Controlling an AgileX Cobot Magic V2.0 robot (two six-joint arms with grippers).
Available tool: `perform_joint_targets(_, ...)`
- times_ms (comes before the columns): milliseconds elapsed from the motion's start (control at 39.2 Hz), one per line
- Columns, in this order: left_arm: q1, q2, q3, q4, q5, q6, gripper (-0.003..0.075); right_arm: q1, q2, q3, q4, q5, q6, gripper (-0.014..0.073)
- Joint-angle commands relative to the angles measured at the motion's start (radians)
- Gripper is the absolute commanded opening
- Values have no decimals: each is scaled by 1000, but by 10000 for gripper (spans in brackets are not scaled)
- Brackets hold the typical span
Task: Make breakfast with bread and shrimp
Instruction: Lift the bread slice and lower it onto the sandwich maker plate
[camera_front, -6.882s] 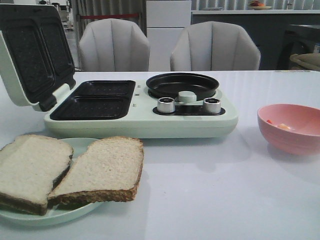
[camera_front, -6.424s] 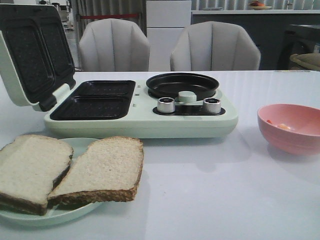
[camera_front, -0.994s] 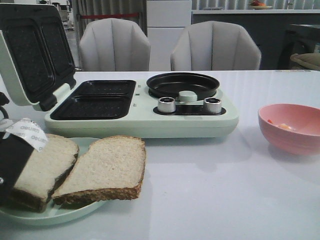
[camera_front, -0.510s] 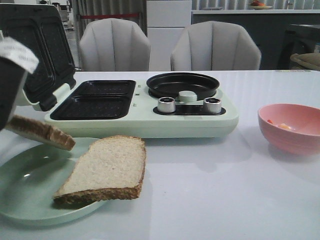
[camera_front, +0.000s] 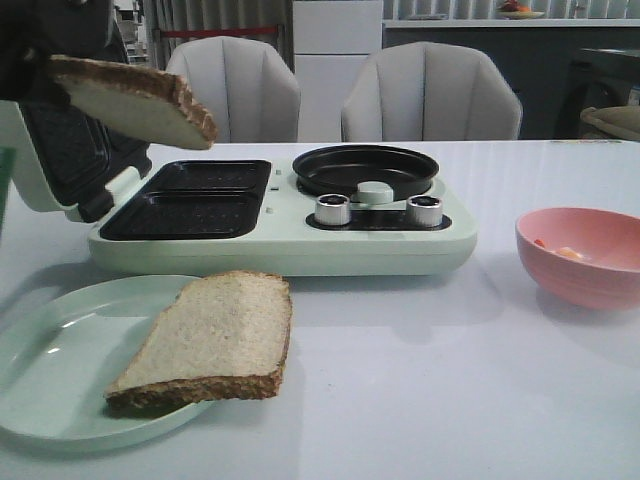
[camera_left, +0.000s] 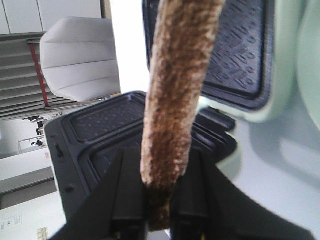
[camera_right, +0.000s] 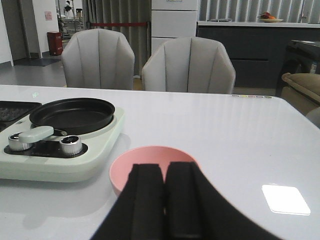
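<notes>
One slice of bread (camera_front: 140, 100) hangs tilted in the air at the far left, above the open sandwich press. My left gripper (camera_left: 161, 159) is shut on its crust edge (camera_left: 172, 100). The other slice of bread (camera_front: 212, 335) lies flat on the pale green plate (camera_front: 55, 350). Small pinkish-orange shrimp pieces (camera_front: 566, 253) lie inside the pink bowl (camera_front: 585, 285) on the right. My right gripper (camera_right: 165, 172) is shut with nothing in it, just in front of the pink bowl (camera_right: 125, 167). It hides the shrimp in the right wrist view.
A mint-green breakfast maker (camera_front: 300, 245) stands mid-table with its lid (camera_front: 65, 140) raised at the left, two black press wells (camera_front: 190, 200), a round black pan (camera_front: 365, 170) and two silver knobs (camera_front: 333, 210). Two grey chairs (camera_front: 430, 95) stand behind the table.
My left gripper came in, closed on the left slice and lifted it off the plate, up over the sandwich press. The second slice shifted slightly. The right arm stayed still.
</notes>
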Motion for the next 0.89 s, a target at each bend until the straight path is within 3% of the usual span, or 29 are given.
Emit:
perform_joint_targets(0,28,37,-101,47,-27,-12,116,-6,-21,-19,-7,-78,-2,141)
perform_joint_targets(459,218,374,-448,68,-161,-34,116,-6,-21,-19,-7,-78,-2,141)
perform_joint_targets(867,301,632,-660,89,-289,-38,117,-6,-21,-19,-7,-78,-2,141)
